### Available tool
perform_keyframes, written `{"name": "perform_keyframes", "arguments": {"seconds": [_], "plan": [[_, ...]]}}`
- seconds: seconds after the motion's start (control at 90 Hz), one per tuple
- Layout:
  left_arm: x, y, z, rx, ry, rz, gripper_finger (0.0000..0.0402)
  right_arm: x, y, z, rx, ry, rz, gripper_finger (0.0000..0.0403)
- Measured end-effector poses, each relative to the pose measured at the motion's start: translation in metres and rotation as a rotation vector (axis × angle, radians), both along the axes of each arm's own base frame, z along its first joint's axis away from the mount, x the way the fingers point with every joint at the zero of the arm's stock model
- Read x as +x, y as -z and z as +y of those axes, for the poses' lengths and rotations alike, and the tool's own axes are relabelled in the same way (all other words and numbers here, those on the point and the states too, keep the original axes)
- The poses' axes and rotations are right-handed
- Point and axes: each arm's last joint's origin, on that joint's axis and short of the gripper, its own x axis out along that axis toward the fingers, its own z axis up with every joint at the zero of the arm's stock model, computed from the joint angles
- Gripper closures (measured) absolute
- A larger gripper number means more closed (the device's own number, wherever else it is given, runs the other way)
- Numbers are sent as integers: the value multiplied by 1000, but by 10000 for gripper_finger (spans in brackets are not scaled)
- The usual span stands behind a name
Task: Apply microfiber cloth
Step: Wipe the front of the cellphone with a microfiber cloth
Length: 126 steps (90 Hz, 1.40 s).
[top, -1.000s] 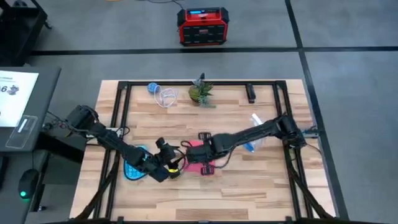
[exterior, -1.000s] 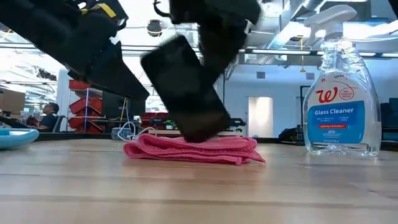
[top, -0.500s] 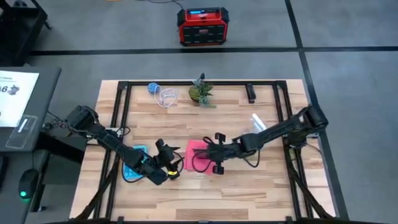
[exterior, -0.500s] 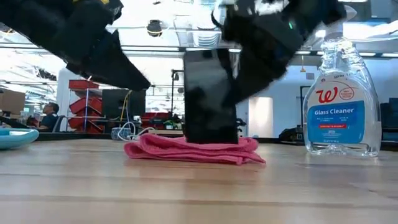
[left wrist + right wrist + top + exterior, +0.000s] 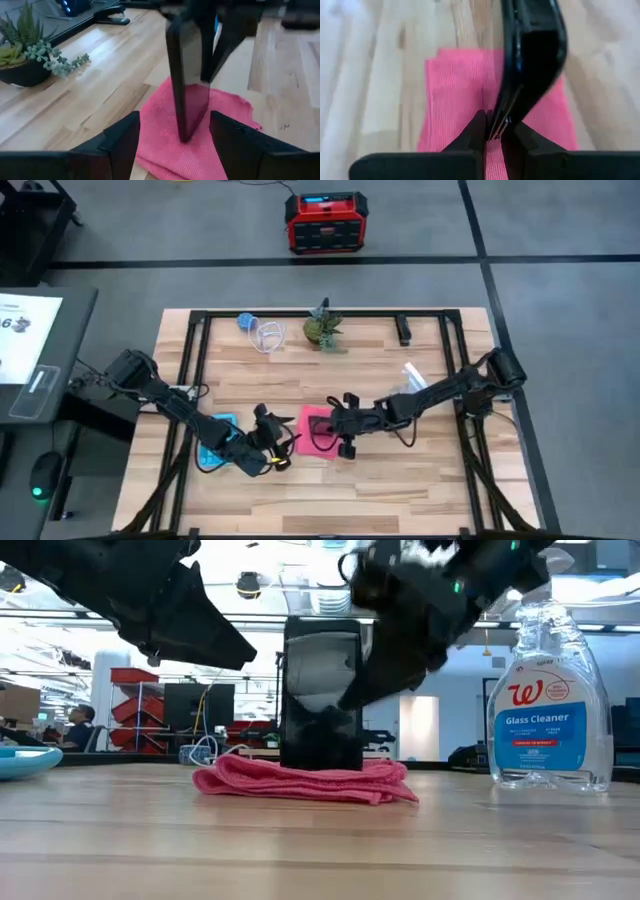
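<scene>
The pink microfiber cloth (image 5: 300,781) lies bunched on the table's middle (image 5: 312,438). A black phone (image 5: 320,700) stands upright with its lower end on the cloth. My right gripper (image 5: 499,131) is shut on the phone, coming in from the table's right (image 5: 340,421). My left gripper (image 5: 175,145) is open, just left of the cloth (image 5: 272,444). Its fingers stand apart on either side of the phone and cloth, short of them, touching nothing. Under the left arm lies a light blue tray (image 5: 213,452). My right gripper pinches the phone between its two fingers, one on each flat face, at an edge (image 5: 503,119). In the low view the fingers slant down from the table's right, at the phone's upper part (image 5: 362,660). The phone stands upright, its lower end (image 5: 320,762) on the cloth.
A glass cleaner spray bottle (image 5: 546,690) stands to the right of the cloth, beside the right arm (image 5: 412,378). At the far edge are a small potted plant (image 5: 323,329), a blue and clear object (image 5: 256,330) and a black object (image 5: 404,330).
My right gripper has turned the phone from tilted to upright and set its lower end on the cloth. The right arm's elbow has swung toward the table's right edge. The cloth has stayed on the table.
</scene>
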Motion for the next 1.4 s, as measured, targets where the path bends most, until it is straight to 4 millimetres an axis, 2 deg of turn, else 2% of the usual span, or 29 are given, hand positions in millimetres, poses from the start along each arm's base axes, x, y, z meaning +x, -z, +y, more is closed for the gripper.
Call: {"name": "perform_keyframes", "arguments": {"seconds": [0.111,0.311,0.544,0.933,1.133,1.256,1.333,1.4], "plan": [[8,4,-4,-53,49,-27,185,1,4,0,-3,-1,9,385],[28,37,-2,-75,65,-11,185,-2,-2,0,2,-5,2,384],[42,61,8,-56,68,-2,191,-6,-9,-1,20,-25,10,385],[52,88,14,-78,182,59,293,-3,-11,-8,117,-89,7,385],[52,85,14,-77,209,18,324,-2,-11,-10,126,-93,8,384],[52,85,13,-85,219,9,358,-3,-12,-9,125,-101,10,382],[52,84,13,-91,227,6,383,-3,-11,-9,117,-108,15,375],[52,84,13,-92,225,2,388,-3,-11,-9,115,-109,17,363]]}}
